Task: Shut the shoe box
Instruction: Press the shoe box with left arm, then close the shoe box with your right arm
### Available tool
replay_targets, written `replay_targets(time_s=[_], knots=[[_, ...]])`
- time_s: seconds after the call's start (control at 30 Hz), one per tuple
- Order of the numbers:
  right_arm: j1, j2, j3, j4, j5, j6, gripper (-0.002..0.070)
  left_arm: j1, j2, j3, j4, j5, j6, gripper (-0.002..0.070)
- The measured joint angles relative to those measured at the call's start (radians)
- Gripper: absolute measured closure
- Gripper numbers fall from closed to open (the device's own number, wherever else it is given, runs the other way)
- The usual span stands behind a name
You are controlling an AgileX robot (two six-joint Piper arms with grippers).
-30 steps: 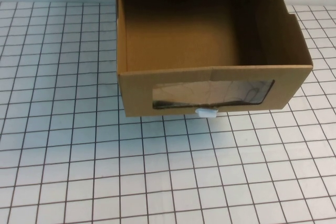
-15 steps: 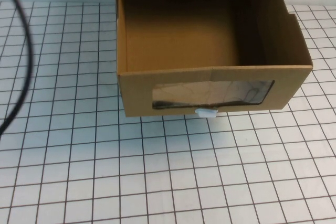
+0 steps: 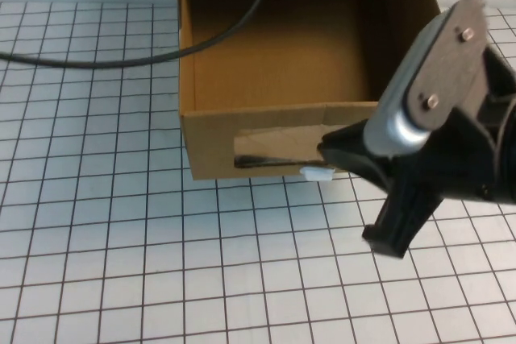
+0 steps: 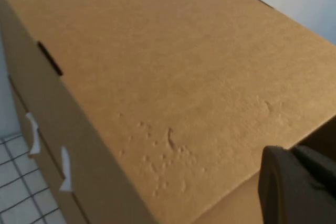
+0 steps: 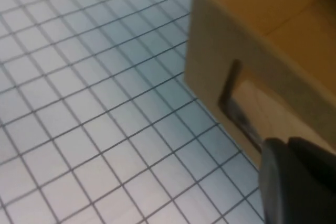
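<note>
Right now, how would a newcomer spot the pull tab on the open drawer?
Find the shoe box, its drawer pulled out toward the camera. Below the clear window on the front, the pull tab is the only white piece, just left of the right tool.

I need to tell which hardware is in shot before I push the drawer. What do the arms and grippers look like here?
The right arm has a grey-brown plate with two round fasteners over a silver cylindrical joint; its right gripper is matte black and blocky, in front of the shoe box. A black cable crosses the box. The left gripper shows only as a dark rounded piece above the box top.
</note>
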Motion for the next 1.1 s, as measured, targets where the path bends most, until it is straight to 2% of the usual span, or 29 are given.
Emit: replay_targets(time_s=[0.17,0.3,0.47,0.63,0.9,1.1], knots=[[0.029,0.061,0.000,0.114,0.072,-0.347,0.0689,0.000,0.240,-0.276,-0.102,0.146,0.077,0.0680],[0.031,0.118,0.000,0.139,0.098,-0.506,0.0689,0.000,0.403,-0.457,-0.159,0.243,0.084,0.0680],[0.031,0.219,0.000,0.146,0.086,-0.542,0.0689,0.000,0.540,-0.595,-0.229,0.314,0.084,0.0680],[0.020,0.302,-0.005,0.145,0.047,-0.548,0.0689,0.000,0.566,-0.628,-0.254,0.316,0.084,0.0680],[-0.115,0.456,-0.152,0.149,0.036,-0.550,0.0689,0.000,0.570,-0.632,-0.277,0.321,0.077,0.0680],[-0.220,0.618,-0.371,0.207,0.051,-0.564,0.0689,0.000,0.570,-0.634,-0.300,0.329,0.077,0.0680]])
